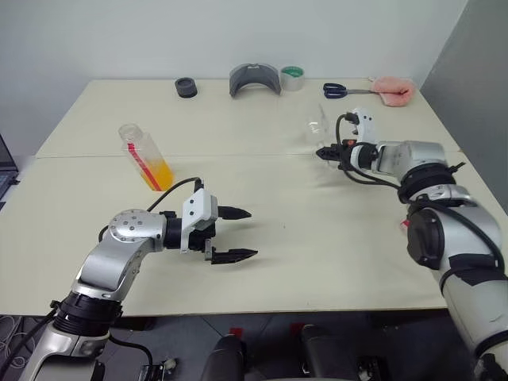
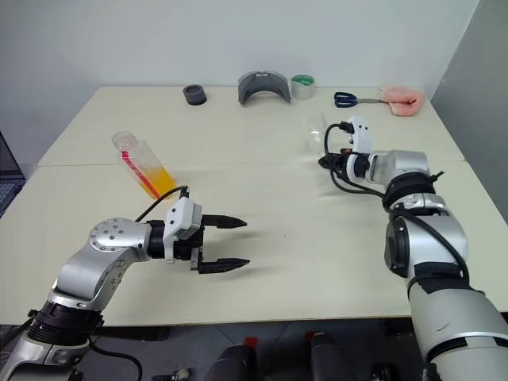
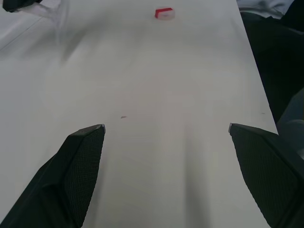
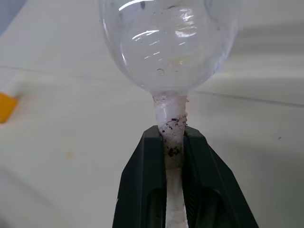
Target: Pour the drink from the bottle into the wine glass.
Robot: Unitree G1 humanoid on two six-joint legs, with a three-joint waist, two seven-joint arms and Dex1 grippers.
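The bottle (image 1: 145,157) stands on the left part of the table, leaning in the picture, with the orange drink (image 1: 160,175) in its lower part and a red strip down its side. To the right of it and nearer the table's front edge, my left gripper (image 1: 238,234) hangs open with nothing between its fingers (image 3: 85,142). At the right, my right gripper (image 1: 325,152) is shut on the thin stem of the wine glass (image 4: 168,42). The clear bowl of the wine glass (image 1: 320,131) rises just beyond the fingertips (image 4: 152,142).
Along the table's far edge lie a black round object (image 1: 186,87), a grey curved object (image 1: 255,79), a green tape roll (image 1: 292,78), blue scissors (image 1: 341,90) and a pink cloth (image 1: 393,90). A small red and white cap (image 3: 164,13) lies on the table.
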